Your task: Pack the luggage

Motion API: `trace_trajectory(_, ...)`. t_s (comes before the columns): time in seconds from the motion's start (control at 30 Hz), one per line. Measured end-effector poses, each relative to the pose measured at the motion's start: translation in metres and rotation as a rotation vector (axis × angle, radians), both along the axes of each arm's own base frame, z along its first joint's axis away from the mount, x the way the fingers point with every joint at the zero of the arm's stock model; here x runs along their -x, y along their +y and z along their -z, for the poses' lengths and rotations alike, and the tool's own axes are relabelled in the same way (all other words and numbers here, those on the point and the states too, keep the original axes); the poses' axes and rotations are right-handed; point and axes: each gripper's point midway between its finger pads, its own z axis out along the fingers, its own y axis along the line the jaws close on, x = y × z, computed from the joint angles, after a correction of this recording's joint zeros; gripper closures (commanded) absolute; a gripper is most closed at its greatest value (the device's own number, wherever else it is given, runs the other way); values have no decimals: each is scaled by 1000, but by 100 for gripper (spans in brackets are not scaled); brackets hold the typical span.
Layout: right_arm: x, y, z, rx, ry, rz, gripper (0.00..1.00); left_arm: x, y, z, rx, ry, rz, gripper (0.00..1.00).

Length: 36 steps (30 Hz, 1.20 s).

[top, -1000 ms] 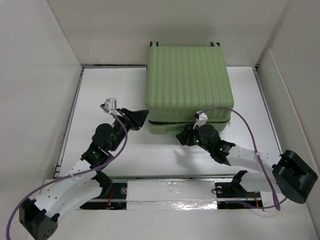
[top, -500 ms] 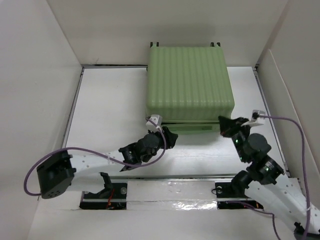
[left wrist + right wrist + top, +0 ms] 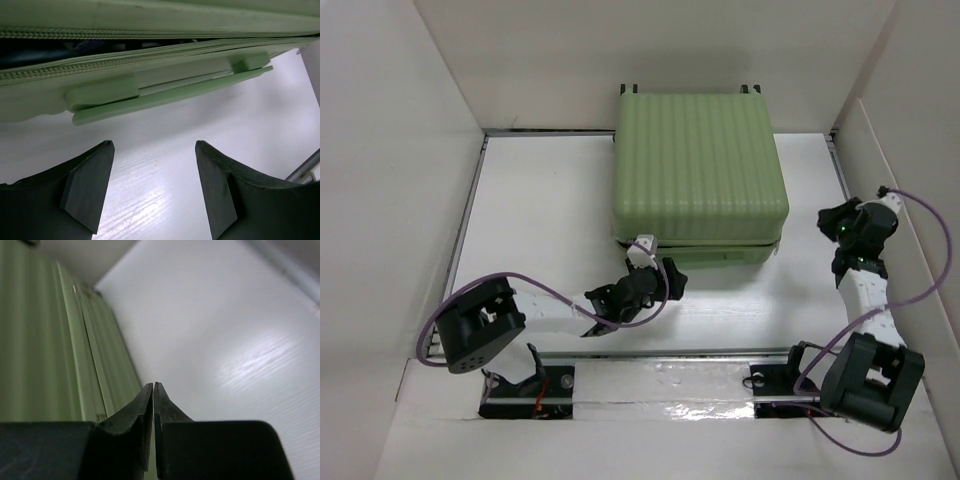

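At the near edge of the table (image 3: 540, 220), the left arm lies low and reaches across the bare strip in front of the luggage (image 3: 700, 165). The left gripper (image 3: 154, 149) is spread wide and holds nothing. Only white tabletop shows between its fingers (image 3: 87, 192). It points at the near side of the case and stops just short of it. Straight ahead of it is the pale green side handle (image 3: 170, 97), lying flat against the shell. Above the handle two zipper lines run side by side, with a dark slit between the shells at the left, so the lid is down but not sealed.

The luggage lies flat in the middle-right of the table. Its ribbed lid faces up and its wheels (image 3: 630, 88) are at the far end, close to the back wall (image 3: 670, 50). The widest bare tabletop is to its left, reaching to the left wall (image 3: 390, 200).

The gap on the right is narrower. There the right arm is folded upright and the right gripper (image 3: 153, 386) is pressed closed on nothing. It is beside the right flank of the case, near it but apart.
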Motion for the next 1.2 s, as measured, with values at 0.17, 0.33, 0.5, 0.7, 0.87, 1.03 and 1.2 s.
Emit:
trace_trajectory(0.17,6,53,86,-152,160,-195,89,-11,3,9,9,24,-26,37)
trace_trajectory(0.33,2,105,100,-160,166,-366,89,-14,8,2,52,20,-43,37)
trace_trajectory(0.5,3,142,97,-122,162,-464,89,-10,21,-3,76,17,-59,39)
trace_trajectory(0.7,11,164,80,-89,110,-529,88,-7,38,-16,105,0,-102,41)
trace_trajectory(0.87,37,161,82,-73,75,-503,75,-13,52,-19,108,3,-159,41)
trace_trajectory(1.03,71,161,92,-59,23,-500,69,-26,75,-8,111,35,-217,40)
trace_trajectory(1.2,88,165,82,-39,-76,-526,61,-29,77,-6,114,49,-212,40)
